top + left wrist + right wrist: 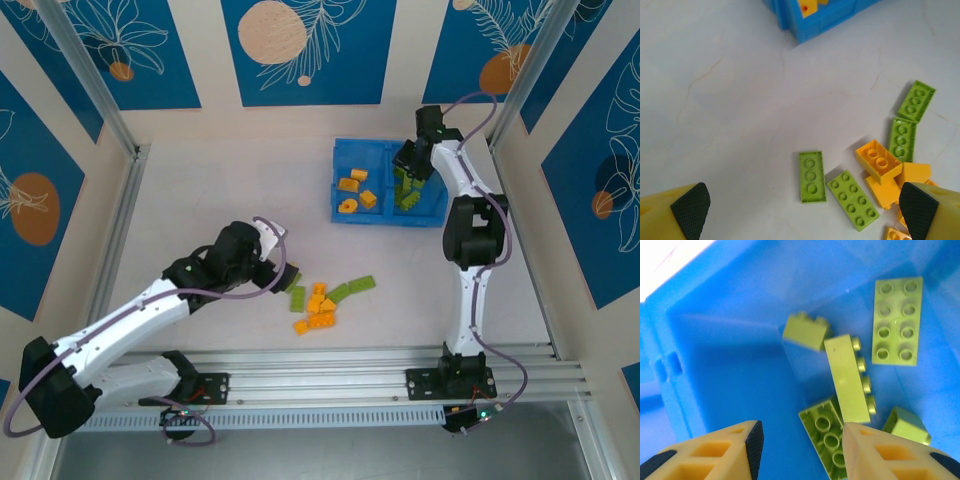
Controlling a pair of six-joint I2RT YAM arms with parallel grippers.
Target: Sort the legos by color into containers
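While the right gripper hangs over the right-hand compartment of the blue tray, its jaws stand apart with nothing between them. I judge this a release position, chosen so that a brick drops among its own colour. Below it, green bricks lie on the compartment floor, one tipped on its side with its studs facing sideways. The other compartment holds orange bricks, so the colour split is established.

The left gripper is spread wide and hovers above the unsorted pile on the table, near the arm bases and well apart from the tray. At the pile's edge lie green plates; the orange blocks bunch together, touching. Wide jaws here suit a descent onto one outlying plate without disturbing its neighbours. By my estimate the sort is about half complete.
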